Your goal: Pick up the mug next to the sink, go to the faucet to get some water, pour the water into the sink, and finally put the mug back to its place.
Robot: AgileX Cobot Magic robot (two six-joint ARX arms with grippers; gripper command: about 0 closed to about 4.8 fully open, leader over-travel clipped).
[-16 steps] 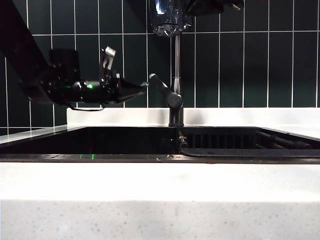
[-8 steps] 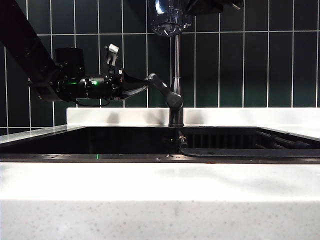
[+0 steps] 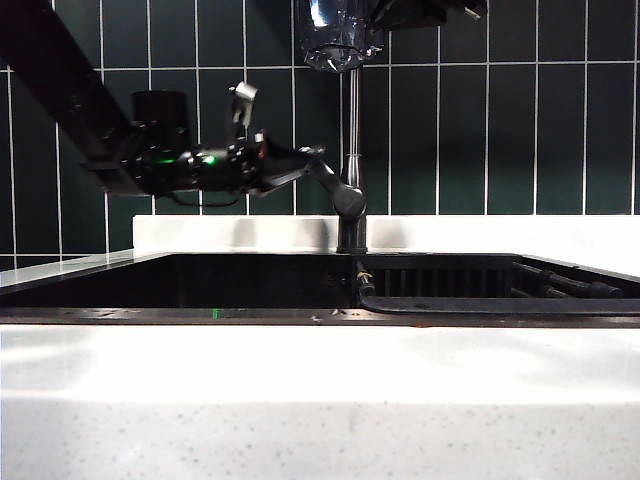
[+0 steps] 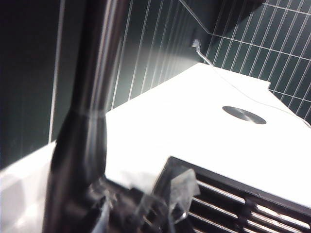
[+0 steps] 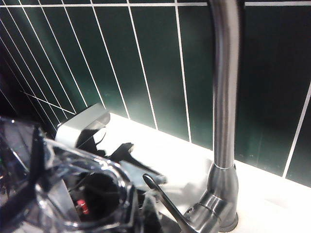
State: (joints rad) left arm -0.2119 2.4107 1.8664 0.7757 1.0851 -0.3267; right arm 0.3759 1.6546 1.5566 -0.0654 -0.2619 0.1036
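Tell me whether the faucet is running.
Cannot tell for sure: no stream shows along the faucet or into the sink. The left hand is at its lever; the right hand holds the mug above.

1. The mug (image 3: 340, 40) was cut off by the exterior view's top edge.
2. The right gripper was partly visible beside it.
3. The left gripper's (image 3: 305, 160) jaws were blurred against the faucet (image 3: 350, 200) lever.

The clear faceted mug (image 3: 338, 40) hangs high beside the faucet (image 3: 352, 160) pipe, above the black sink (image 3: 250, 285). The faucet stands upright, its dark lever (image 3: 330, 178) angled up to the left.
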